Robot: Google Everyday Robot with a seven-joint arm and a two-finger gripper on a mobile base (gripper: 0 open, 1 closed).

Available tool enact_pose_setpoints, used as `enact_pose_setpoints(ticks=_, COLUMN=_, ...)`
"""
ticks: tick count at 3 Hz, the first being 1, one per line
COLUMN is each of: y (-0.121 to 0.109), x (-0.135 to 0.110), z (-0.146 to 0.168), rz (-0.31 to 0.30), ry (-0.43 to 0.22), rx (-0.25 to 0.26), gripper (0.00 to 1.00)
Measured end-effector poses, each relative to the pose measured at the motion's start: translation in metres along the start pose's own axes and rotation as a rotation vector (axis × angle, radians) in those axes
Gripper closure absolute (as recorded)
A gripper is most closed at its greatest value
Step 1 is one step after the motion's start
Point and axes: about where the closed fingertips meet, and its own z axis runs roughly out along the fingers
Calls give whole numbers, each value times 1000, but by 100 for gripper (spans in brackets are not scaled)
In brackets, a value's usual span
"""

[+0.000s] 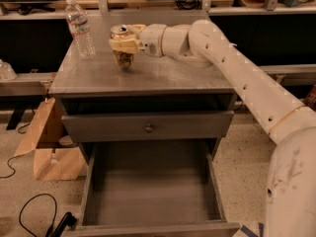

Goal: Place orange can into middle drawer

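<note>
The orange can [124,58] stands on the grey cabinet top [163,75], near its back left part, with its silver top [120,31] showing. My gripper [123,45] reaches in from the right and is shut on the orange can, its cream fingers [129,44] wrapped around the can's upper half. I cannot tell whether the can's base still touches the top. The middle drawer [98,181] is pulled open low in front of the cabinet, and its bare floor holds nothing.
A clear water bottle [79,28] stands at the cabinet's back left corner, left of the can. A shut drawer front with a round knob [148,128] sits above the open drawer. A cardboard box [49,144] and cables [24,206] lie on the floor at left.
</note>
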Motion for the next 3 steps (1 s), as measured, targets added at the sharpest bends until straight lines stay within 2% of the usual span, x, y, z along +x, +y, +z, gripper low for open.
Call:
enact_pose_setpoints(ticks=1, y=48, x=-33, z=-40, rz=-45, ry=-27, rx=-6, gripper=100)
enact_pose_setpoints(ticks=2, y=98, x=-39, z=-70, rz=-80, ry=27, rx=-12, gripper=100)
enact_pose_setpoints(ticks=3, y=146, x=-20, z=-92, rz=-67, ry=92, rx=-13, gripper=100)
